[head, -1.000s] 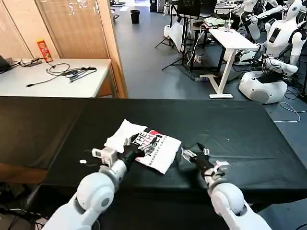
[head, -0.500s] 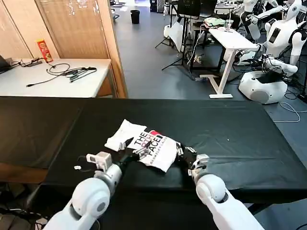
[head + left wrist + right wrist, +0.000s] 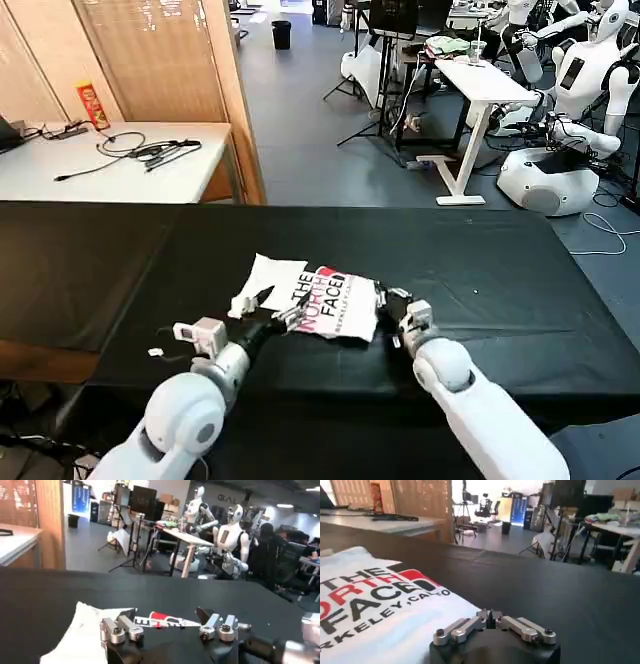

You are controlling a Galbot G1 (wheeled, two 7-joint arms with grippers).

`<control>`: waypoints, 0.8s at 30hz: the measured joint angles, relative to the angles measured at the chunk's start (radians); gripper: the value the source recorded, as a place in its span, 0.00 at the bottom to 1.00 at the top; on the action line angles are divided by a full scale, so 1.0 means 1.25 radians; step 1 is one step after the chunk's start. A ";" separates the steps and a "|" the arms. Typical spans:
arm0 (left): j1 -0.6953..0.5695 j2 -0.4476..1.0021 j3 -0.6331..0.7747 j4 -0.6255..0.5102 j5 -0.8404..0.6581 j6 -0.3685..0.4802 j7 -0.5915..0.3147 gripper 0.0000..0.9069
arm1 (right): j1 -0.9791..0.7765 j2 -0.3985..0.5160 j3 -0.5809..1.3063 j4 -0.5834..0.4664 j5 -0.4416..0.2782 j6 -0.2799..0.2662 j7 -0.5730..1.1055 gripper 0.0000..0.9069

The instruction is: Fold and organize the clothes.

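Note:
The clothes are one white T-shirt with black and red "THE NORTH FACE" print, lying folded and print up near the front of the black table. My left gripper is held well above the shirt's near left edge. In the left wrist view it is open wide, with the shirt just beyond its fingers and nothing between them. My right gripper is at the shirt's right edge. In the right wrist view it is shut, its tips right beside the edge of the shirt.
A pale side table with cables and a red can stands at the back left. A white desk and parked white robots stand at the back right. Bare black tabletop stretches to the right of the shirt.
The shirt has shifted away from me and to the right and lies flatter, showing more print. My right gripper moved in from the right to the shirt's edge. The left gripper drew back a little.

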 joint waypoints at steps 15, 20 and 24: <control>0.013 -0.028 -0.068 0.054 0.157 -0.146 0.019 0.97 | 0.009 0.051 0.081 -0.069 -0.074 0.117 0.054 0.97; 0.027 -0.049 -0.104 0.104 0.253 -0.261 0.022 0.97 | -0.085 0.026 0.151 0.056 -0.074 0.119 0.084 0.97; 0.041 -0.067 -0.128 0.139 0.278 -0.338 0.028 0.97 | -0.173 0.003 0.223 0.160 -0.055 0.114 0.104 0.97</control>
